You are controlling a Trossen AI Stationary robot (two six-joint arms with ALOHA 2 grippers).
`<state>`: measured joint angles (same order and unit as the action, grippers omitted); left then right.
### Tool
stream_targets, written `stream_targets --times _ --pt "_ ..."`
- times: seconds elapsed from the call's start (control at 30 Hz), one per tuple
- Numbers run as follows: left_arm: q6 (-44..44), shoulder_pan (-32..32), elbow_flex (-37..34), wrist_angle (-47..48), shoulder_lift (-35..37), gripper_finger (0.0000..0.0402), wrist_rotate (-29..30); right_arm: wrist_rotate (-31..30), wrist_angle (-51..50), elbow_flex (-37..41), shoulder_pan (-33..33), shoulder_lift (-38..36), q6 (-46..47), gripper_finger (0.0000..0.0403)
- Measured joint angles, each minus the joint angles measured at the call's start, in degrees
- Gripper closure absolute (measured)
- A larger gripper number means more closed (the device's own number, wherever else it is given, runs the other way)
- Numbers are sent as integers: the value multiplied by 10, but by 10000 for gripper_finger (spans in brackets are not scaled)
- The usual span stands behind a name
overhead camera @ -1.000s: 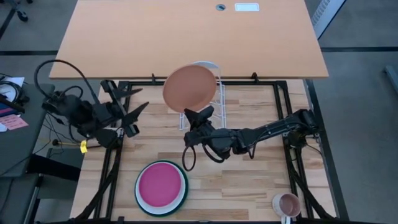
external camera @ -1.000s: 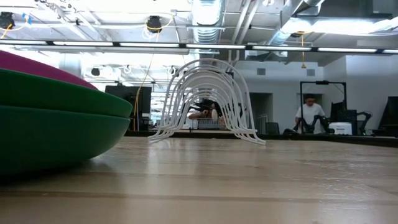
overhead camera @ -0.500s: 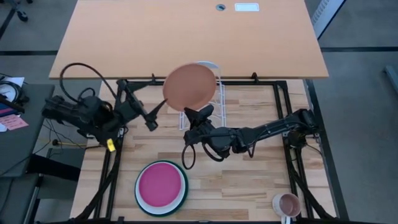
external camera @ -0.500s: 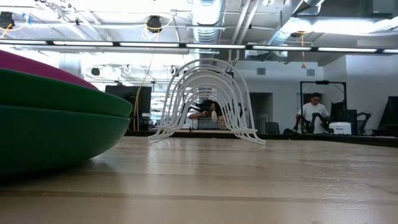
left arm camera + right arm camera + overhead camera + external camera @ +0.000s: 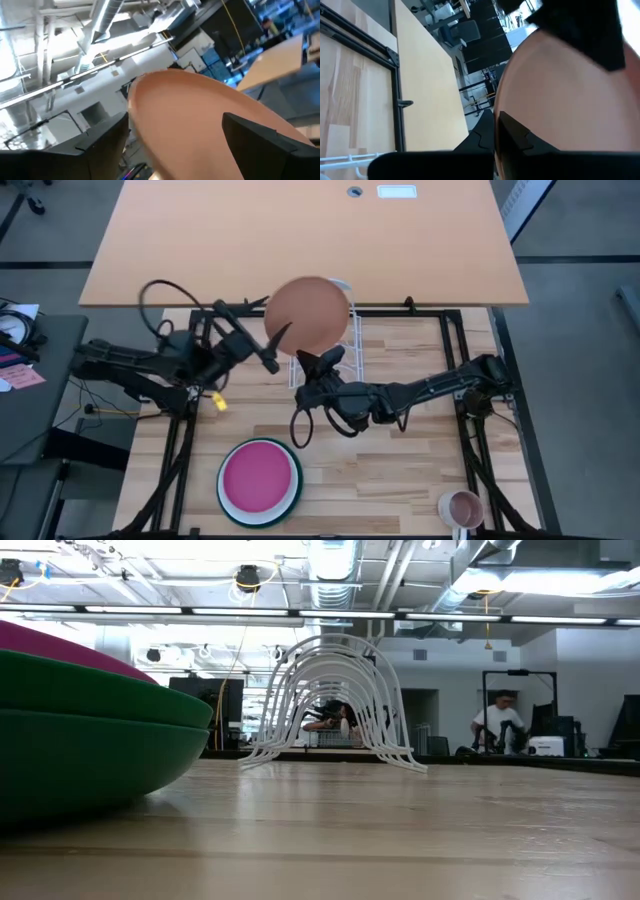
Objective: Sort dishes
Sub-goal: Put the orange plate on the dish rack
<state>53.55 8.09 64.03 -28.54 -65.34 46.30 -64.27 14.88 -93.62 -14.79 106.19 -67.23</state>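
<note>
The terracotta plate hangs in the air over the white wire rack, roughly flat. My right gripper is shut on its near rim. My left gripper is open at the plate's left rim; in the left wrist view the plate fills the gap between its two fingers. The magenta plate lies on the white plate, which lies in the dark green plate, stacked near the table's near edge. My right gripper pinches the terracotta plate's near rim between its two fingers, coming from the near side and slanting upward. The plate is lifted clear and held roughly flat by the fingers. I cannot tell whether my left gripper touches the plate's left rim.
The rack's wire arches stand at the table's far middle. A small pink mug sits at the near right corner. The green plate's wall fills the low view's left. A person stands in the room behind.
My left arm has swung from the table's left edge toward the right and far side, reaching the terracotta plate's left rim with its fingers open. My right gripper has kept the plate held above the rack.
</note>
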Motion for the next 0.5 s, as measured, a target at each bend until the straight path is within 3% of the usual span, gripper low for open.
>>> stream_targets --times 0.23,0.5 --pt "42 -18 0 -60 -33 132 18 4 -7 0 4 0 7 393" --pt "32 -28 0 -61 -32 186 37 8 -27 0 7 0 14 392"
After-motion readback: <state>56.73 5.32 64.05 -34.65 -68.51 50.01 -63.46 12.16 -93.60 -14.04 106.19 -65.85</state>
